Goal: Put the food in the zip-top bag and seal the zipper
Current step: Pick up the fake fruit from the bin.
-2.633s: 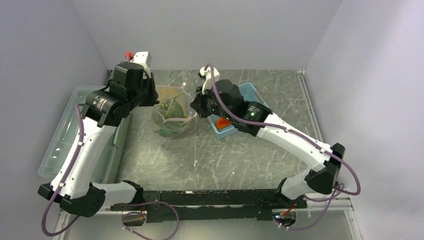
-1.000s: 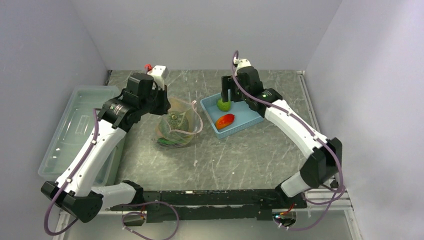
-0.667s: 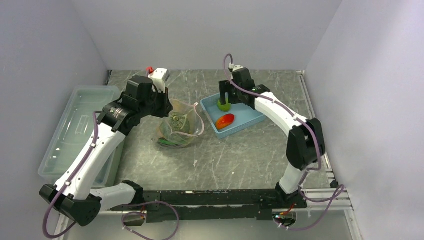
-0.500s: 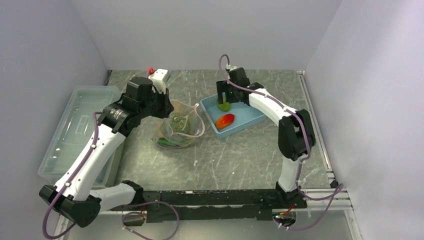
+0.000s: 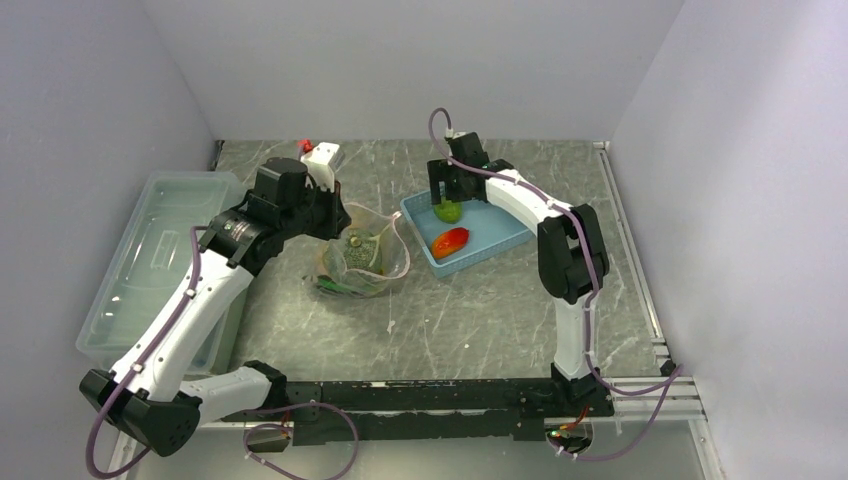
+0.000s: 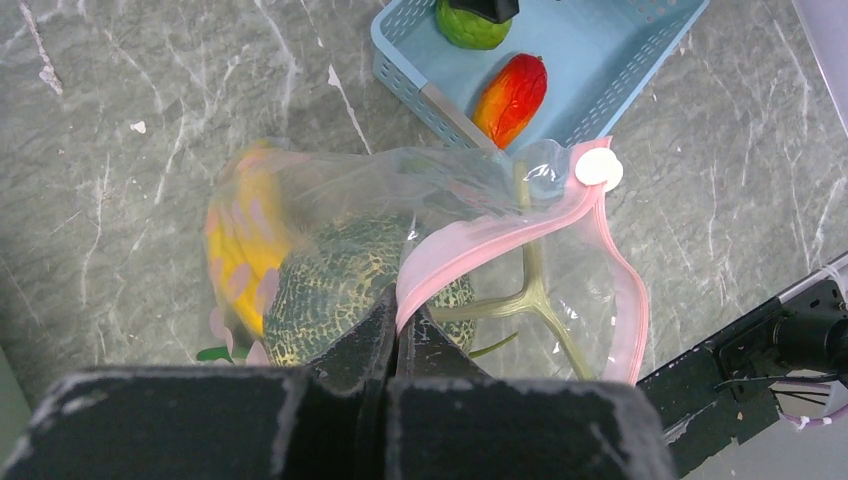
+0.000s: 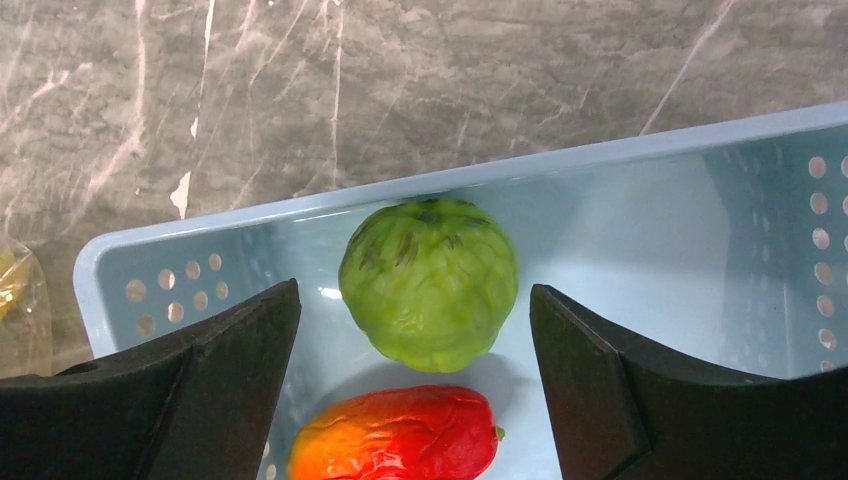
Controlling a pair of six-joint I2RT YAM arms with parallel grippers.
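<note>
Top external view: the left gripper [image 5: 333, 220] is at the left rim of the zip-top bag [image 5: 362, 262]. The bag sits slumped on the table [image 5: 470, 320] between the translucent bin [image 5: 140, 270] and the light-blue basket [image 5: 488, 251]. The right gripper [image 5: 447, 202] hangs over the basket's far-left corner, above the lime-green fruit [image 5: 450, 212]. The red-orange fruit [image 5: 450, 241] lies just beside that fruit in the same basket. Left wrist view: the jaws are pressed fully together on the pink zipper [image 6: 500, 232], pinching one lip of the bag's mouth, which gapes open. Through the clear plastic show the dark green round fruit [image 6: 325, 290], the yellow banana [image 6: 232, 262] at its side and the thin green vegetable [image 6: 533, 290]. Right wrist view: the jaws stand wide apart, one on each side of the lime-green fruit and clear of it, holding nothing.
</note>
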